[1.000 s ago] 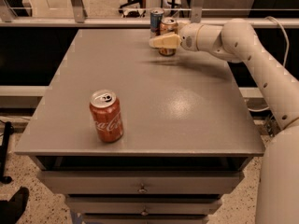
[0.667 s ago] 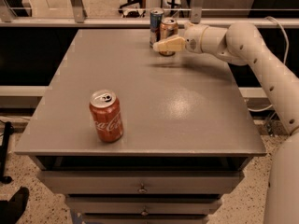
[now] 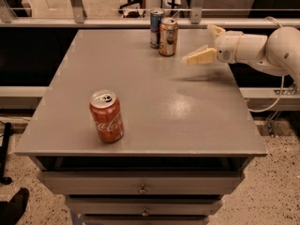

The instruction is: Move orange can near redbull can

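The orange can (image 3: 168,36) stands upright at the far middle of the grey table (image 3: 154,102). It is right next to the slim blue and silver redbull can (image 3: 156,28), which stands just behind and left of it. My gripper (image 3: 206,43) is to the right of both cans, above the table's far right part. It is open and empty, with one finger (image 3: 198,56) low and the other (image 3: 215,30) higher up. It is clear of the orange can.
A red Coca-Cola can (image 3: 107,116) stands upright near the table's front left. The table has drawers (image 3: 140,189) below its front edge. A railing (image 3: 117,11) runs behind the table. My white arm (image 3: 262,48) reaches in from the right.
My gripper has moved away from the orange can and pulled back to the right. The orange can stays standing beside the redbull can.
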You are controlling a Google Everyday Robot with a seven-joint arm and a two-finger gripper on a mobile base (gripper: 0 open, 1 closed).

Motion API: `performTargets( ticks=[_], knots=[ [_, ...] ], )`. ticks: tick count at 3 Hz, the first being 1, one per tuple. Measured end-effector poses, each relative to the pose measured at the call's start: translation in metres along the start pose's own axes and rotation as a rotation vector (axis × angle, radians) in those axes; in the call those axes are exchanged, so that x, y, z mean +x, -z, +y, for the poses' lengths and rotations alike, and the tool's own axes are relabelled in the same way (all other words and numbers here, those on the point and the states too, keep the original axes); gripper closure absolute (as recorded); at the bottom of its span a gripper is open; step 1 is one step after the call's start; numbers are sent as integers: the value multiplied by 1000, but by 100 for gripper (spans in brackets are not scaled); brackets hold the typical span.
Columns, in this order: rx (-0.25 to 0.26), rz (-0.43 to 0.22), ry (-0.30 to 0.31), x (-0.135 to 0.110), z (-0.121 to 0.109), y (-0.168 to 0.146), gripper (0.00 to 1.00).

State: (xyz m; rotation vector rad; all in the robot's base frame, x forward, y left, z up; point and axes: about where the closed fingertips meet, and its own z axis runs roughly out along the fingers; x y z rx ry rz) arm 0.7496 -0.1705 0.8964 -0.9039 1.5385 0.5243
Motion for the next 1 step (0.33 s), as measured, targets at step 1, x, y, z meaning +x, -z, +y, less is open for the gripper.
performTargets(
  ticks=[1],
  knots=[
    [-3, 3, 5, 1, 1, 2, 0]
  ],
)
